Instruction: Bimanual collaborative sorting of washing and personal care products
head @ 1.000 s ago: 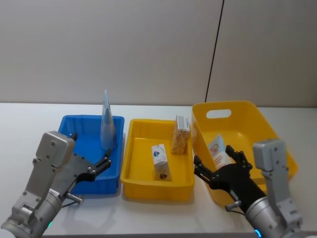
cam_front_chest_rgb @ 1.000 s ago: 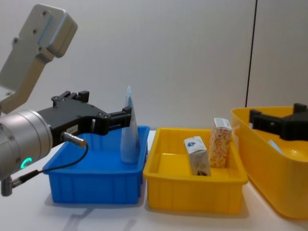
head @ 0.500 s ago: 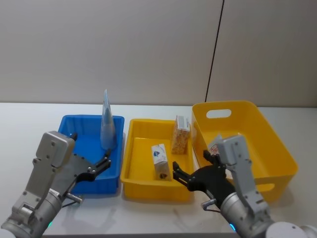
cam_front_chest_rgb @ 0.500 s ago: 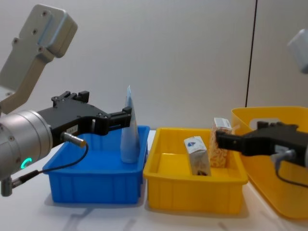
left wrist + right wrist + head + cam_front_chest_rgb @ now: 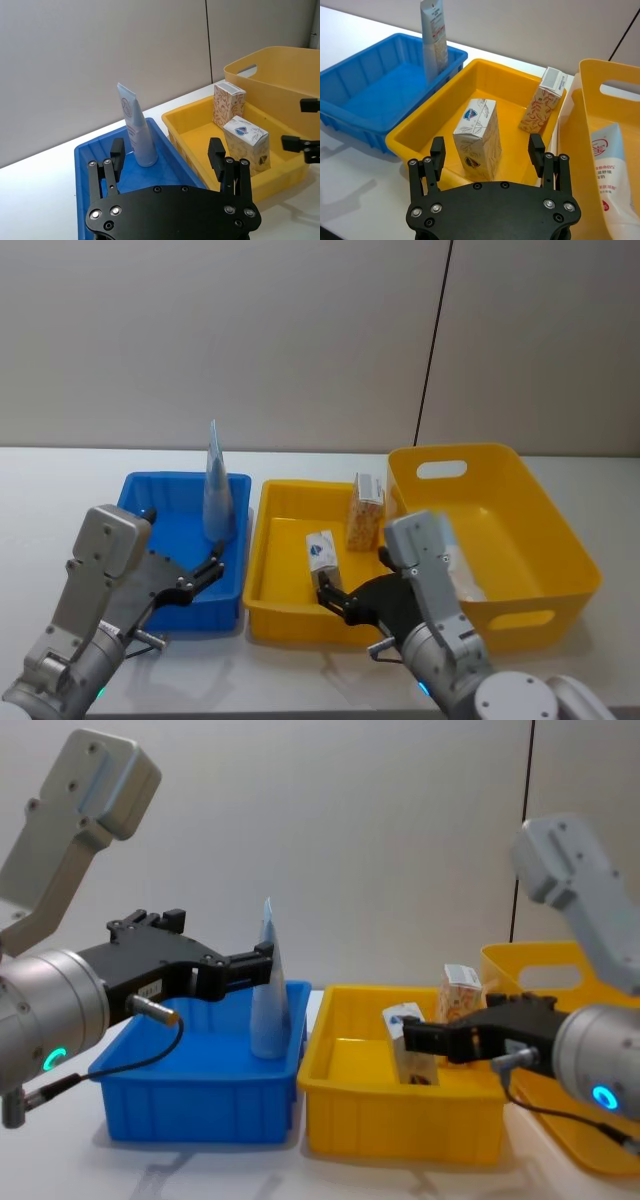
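Up front, the left gripper (image 5: pixel 166 149) hovers over the blue bin's (image 5: pixel 200 1105) 6 o'clock edge, fingers wide and empty. The right gripper (image 5: pixel 355 578), likewise spread, faces the white carton (image 5: pixel 476 132) in the yellow tray (image 5: pixel 400 1125). Beyond, at the white carton's 1 o'clock, stands the orange-speckled carton (image 5: pixel 540 105). A pale blue tube (image 5: pixel 214 490) stands upright in the bin's 1 o'clock corner.

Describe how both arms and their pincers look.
Both arms have pale grey boxy housings over silver cylindrical wrists, each with a black cable loop. The left pincer and right pincer are black: two blocky fingers on a flat plate studded with silver screws. A teal light glows on the left wrist, a blue one on the right.
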{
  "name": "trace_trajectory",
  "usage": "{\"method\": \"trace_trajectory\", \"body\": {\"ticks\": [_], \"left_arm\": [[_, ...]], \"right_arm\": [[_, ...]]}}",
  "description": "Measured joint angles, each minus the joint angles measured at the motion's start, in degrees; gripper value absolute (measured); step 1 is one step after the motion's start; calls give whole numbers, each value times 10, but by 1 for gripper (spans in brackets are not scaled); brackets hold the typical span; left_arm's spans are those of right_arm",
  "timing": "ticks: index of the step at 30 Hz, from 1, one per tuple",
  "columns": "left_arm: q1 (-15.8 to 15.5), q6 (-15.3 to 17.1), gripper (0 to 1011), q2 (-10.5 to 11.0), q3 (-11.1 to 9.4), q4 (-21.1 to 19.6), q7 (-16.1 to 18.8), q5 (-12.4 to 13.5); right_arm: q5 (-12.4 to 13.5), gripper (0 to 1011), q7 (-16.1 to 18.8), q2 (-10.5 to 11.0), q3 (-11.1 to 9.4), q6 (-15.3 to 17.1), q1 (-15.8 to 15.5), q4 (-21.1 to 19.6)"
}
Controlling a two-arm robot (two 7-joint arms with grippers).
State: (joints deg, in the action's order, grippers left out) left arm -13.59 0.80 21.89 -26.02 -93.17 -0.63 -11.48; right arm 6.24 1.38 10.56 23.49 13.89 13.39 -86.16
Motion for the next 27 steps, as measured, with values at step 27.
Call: {"method": "trace_trajectory", "body": {"ticks": [27], "left_arm": [[0,0,1001,0,0,0,0,0]], "right_arm": [[-51,1002,-49,-67,20,-7,57,106]]}}
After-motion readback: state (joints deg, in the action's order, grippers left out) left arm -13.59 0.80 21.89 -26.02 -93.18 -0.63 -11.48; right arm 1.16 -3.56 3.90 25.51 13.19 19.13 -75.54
